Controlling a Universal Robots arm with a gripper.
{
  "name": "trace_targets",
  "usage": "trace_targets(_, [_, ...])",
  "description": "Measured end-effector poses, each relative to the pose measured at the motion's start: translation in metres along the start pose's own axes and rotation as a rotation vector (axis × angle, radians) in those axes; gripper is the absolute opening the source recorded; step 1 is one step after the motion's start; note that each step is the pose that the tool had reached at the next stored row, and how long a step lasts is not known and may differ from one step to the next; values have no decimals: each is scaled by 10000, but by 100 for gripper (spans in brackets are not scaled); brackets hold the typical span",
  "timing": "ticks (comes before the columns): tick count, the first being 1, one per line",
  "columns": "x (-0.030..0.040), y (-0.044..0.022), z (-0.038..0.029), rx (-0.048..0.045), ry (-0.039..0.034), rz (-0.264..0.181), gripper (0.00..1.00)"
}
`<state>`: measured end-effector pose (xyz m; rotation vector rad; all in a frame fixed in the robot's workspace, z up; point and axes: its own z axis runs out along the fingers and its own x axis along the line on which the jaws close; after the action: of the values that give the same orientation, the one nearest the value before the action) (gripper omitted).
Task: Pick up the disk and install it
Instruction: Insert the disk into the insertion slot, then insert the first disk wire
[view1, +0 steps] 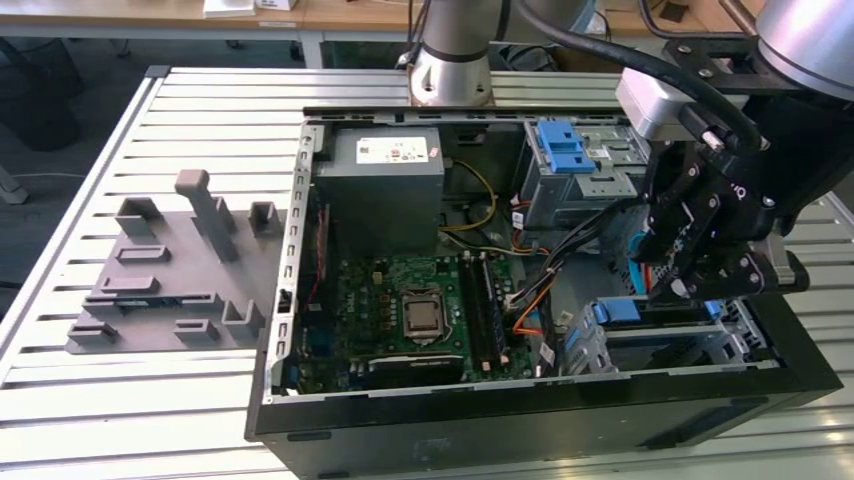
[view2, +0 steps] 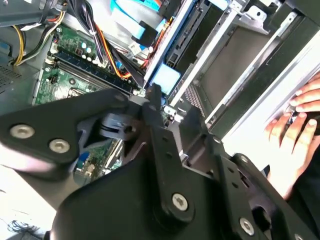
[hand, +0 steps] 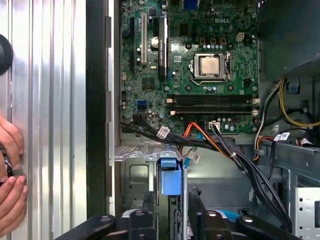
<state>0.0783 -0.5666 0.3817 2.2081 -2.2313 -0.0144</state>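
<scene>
The black, angular gripper is hanging over the open steel case at the exterior view's right, just above a perforated sheet-metal cage in the frame's lower right. The disk is sitting edge-up inside that cage, with its glossy blue plastic rail showing directly under the gripper. The claw is not clenching it, but whether it is closing or has let go cannot be told. A green circuit board is lying flat beside the cage. A hand is resting on the ribbed aluminium table.
</scene>
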Motion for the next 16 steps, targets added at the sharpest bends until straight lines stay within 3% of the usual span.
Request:
trace_targets(1, [0,0,0,0,0,0,42])
trace_targets(3, [0,0,0,0,1,0,30])
trace_targets(4, [0,0,1,0,0,0,30])
trace_targets(8, [0,0,1,0,0,0,13])
trace_targets(16, [0,0,5,0,0,0,11])
